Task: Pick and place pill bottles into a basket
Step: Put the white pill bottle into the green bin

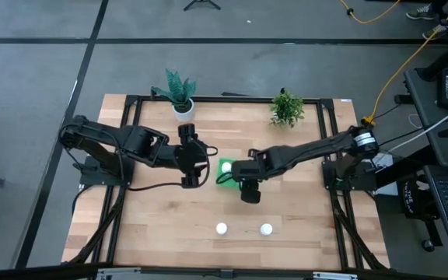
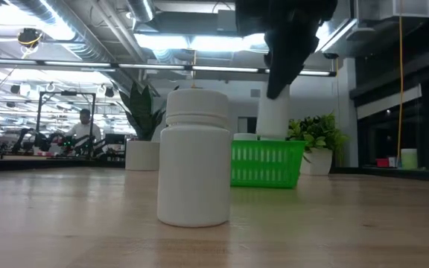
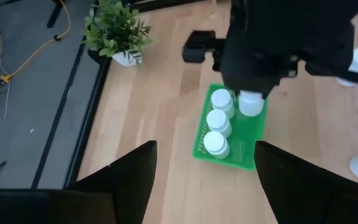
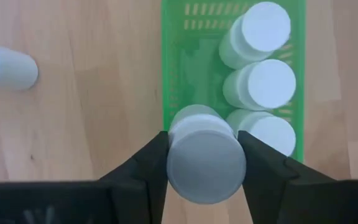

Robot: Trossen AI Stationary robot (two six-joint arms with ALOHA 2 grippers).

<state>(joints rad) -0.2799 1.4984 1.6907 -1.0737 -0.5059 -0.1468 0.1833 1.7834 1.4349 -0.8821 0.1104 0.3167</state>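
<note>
Above the green basket (image 1: 225, 169) near the middle of the table (image 1: 162, 225), the right tool (image 4: 205, 163) is positioned with one pill bottle (image 4: 205, 158) clamped between its two dark fingers (image 4: 143, 169). In the right wrist view the held bottle is seen cap-first over the empty half of the basket (image 4: 185, 68). In the low view this bottle (image 2: 272, 115) is seen hanging upright below the tool, its base hidden behind the basket wall (image 2: 267, 164); whether it touches the basket floor cannot be told.

Three further pill bottles (image 4: 261, 81) are stood upright in a single row along one long wall of the basket. The same row (image 3: 217, 121) is confirmed in the left wrist view, with the held bottle (image 3: 251, 102) just beside it.

Two pill bottles are left standing on the table at its near edge, well apart from the basket: one (image 1: 222, 229) to the left and one (image 1: 266, 229) to the right.

The left tool (image 1: 201, 159) is held just beside the basket on its left side, above the table. Its fingers (image 3: 129, 177) are spread wide with nothing between them.

Two potted plants are placed at the far edge of the table: one in a white pot (image 1: 181, 97) and a bushier one (image 1: 286, 107).
</note>
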